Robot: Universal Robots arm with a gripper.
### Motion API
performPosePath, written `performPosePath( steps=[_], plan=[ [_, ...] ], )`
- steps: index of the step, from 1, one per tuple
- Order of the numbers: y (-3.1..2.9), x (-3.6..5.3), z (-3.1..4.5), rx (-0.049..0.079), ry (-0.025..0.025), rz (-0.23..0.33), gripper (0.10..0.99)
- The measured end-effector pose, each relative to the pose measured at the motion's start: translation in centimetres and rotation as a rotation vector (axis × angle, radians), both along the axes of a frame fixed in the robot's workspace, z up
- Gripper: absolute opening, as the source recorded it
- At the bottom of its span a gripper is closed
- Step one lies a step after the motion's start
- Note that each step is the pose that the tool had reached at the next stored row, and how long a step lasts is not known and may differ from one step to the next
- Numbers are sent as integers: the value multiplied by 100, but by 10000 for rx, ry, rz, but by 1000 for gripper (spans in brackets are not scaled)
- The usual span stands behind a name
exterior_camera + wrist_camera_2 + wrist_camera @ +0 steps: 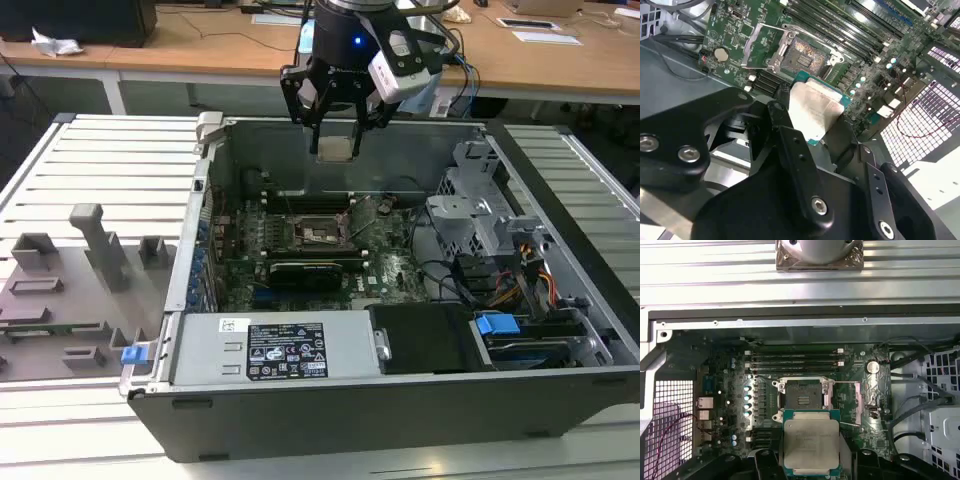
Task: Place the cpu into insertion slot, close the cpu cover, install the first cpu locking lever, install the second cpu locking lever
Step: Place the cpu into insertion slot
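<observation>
Progress nil: cpu (335, 152) pinched between fingers of gripper (336, 140), upper centre of exterior view, above bare insertion slot (322, 234); cpu cover (859, 401) swung open; seating, cover, both levers outstanding.

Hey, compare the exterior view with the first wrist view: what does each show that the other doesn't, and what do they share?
Exterior view: the arm's gripper seen from outside, the labelled power supply, the blue-tabbed drive bay, and a grey fixture tray on the exterior view's left.
First wrist view: the coin battery, the cpu cover swung open beside the socket, and the perforated case wall.
Shared: the cpu held in the gripper above the green motherboard, and the insertion slot, uncovered with no chip in it.
</observation>
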State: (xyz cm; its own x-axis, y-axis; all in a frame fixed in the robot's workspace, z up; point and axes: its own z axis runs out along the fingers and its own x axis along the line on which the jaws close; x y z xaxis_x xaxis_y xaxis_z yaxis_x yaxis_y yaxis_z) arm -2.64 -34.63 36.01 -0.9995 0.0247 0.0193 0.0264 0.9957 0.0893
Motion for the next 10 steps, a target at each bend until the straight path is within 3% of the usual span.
performPosePath(
  steps=[10],
  plan=[
    [0, 0, 0, -3, -1, -911, 533]
  ],
)
